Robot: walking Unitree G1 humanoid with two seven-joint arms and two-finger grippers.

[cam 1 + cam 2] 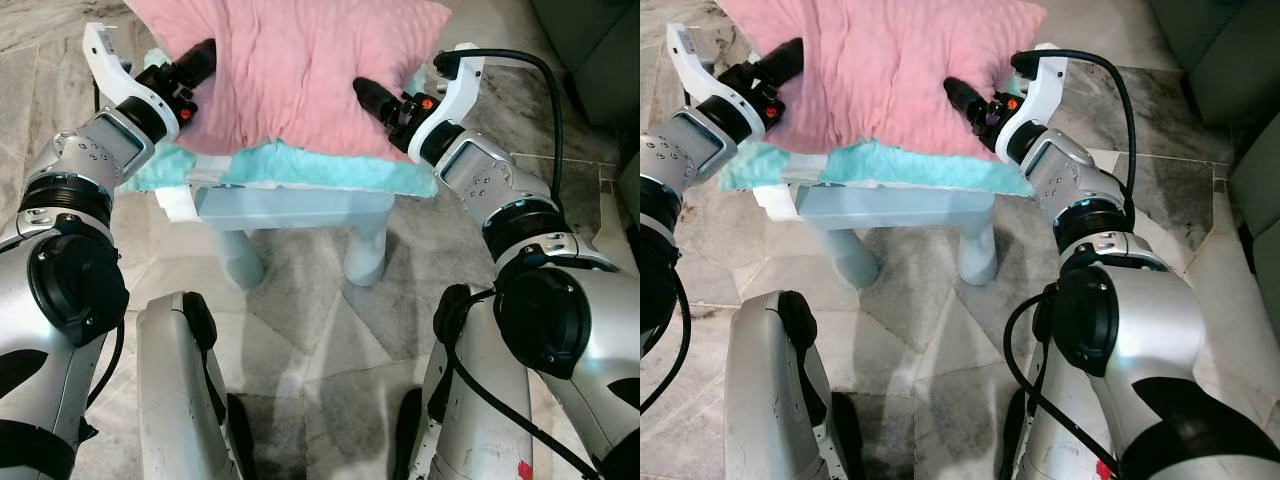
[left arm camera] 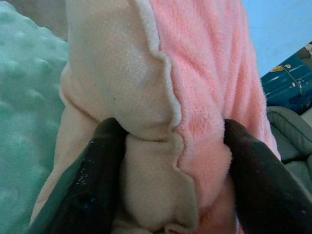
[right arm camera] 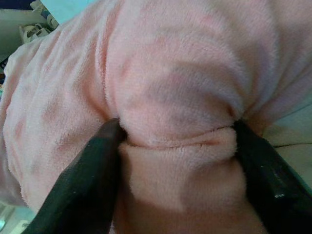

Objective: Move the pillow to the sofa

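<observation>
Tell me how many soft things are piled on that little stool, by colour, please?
Pink pillow: 1, squeezed at both sides by the left end effector and right end effector.
Teal cushion: 1, lying under the pillow on the stool.
Total: 2

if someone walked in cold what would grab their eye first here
A big fluffy pink pillow lies on a teal bumpy-textured cushion atop a small pale blue plastic stool. The left claw and right claw each pinch a fold of the pillow at opposite sides. The grey marble-patterned floor spreads below.
</observation>
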